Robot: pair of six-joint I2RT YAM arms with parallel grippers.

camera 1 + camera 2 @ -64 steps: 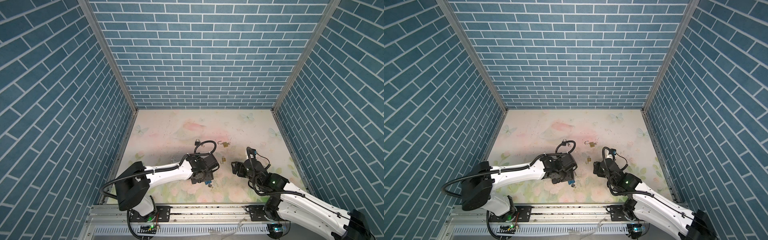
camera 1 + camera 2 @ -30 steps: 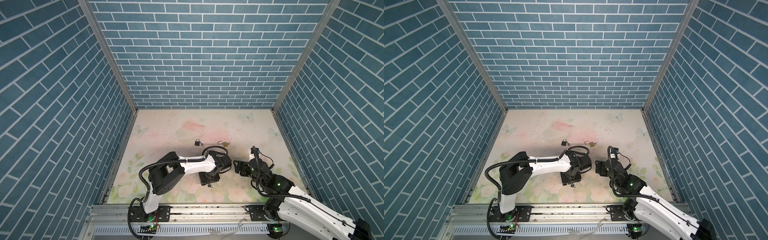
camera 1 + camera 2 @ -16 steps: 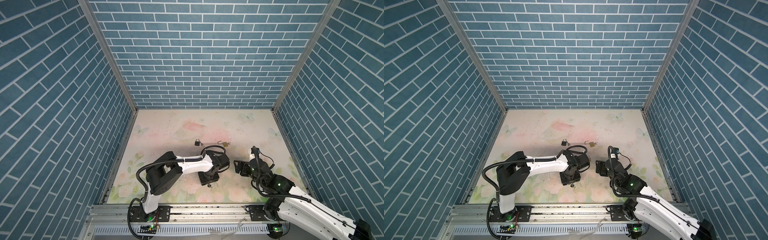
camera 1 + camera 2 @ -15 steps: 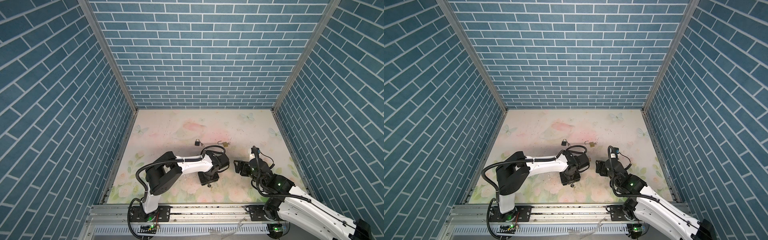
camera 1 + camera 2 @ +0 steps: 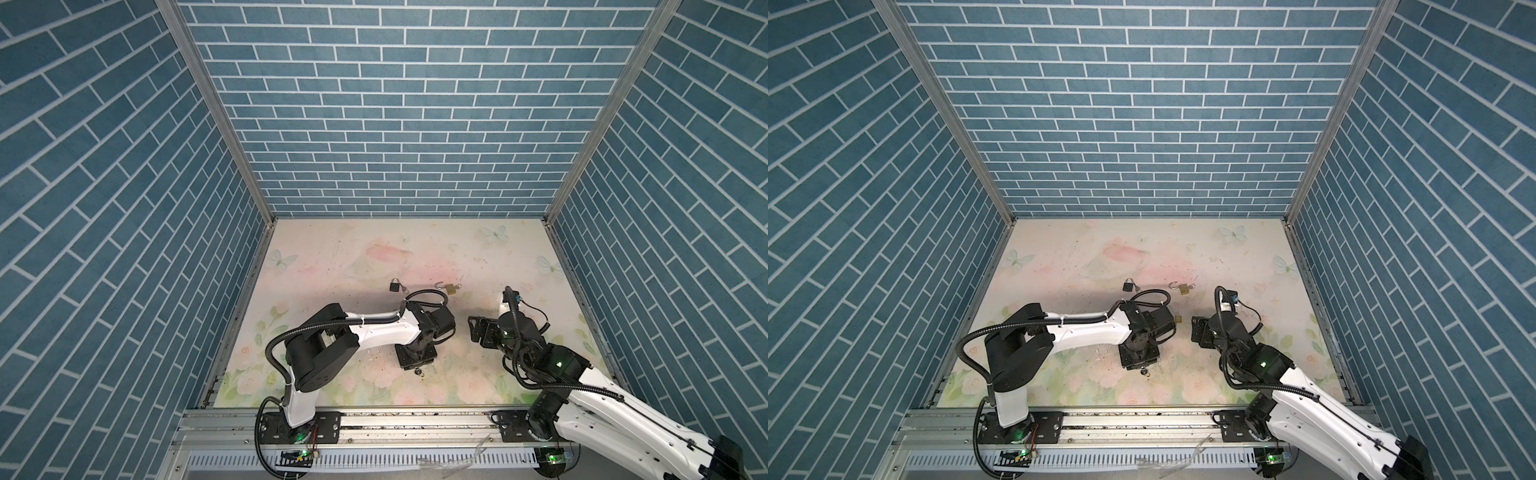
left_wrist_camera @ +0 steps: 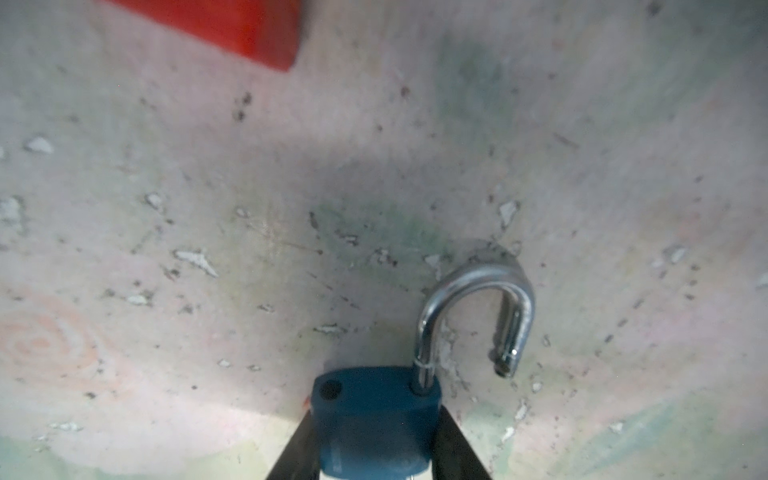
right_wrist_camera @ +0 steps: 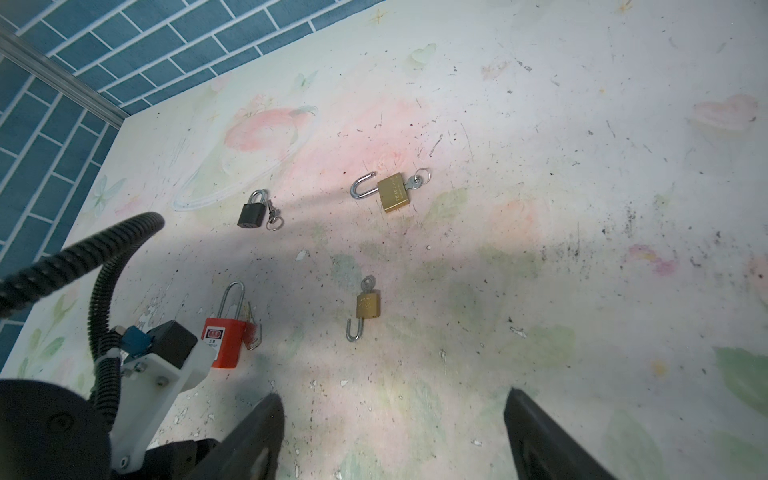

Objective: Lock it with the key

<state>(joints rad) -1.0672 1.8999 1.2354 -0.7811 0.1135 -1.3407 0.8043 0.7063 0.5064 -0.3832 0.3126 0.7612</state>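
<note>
L gripper (image 6: 376, 451) sits low-centre in both top views (image 5: 417, 359), pointing down at the desk (image 5: 374, 253). Its two black fingers (image 6: 453, 449) are clamped on the body of the blue padlock (image 6: 374, 415), one each side, touching it. The shackle (image 6: 478, 277) is swung open, its free end clear of the body. Can't tell whether the lock rests on the desk. A red padlock (image 6: 232, 29) lies near, blurred.

R gripper (image 7: 395, 436) hovers right of centre in the top views, apart from the L one, fingers (image 7: 536, 432) wide apart w/ nothing btwn them.

Further up the frame on the desk are a black padlock (image 5: 395, 285), shackle shut, and a brass padlock (image 5: 449, 288), shackle open w/ a key in its base. A small brass padlock (image 7: 368, 305), also open, lies btwn the two arms.
</note>
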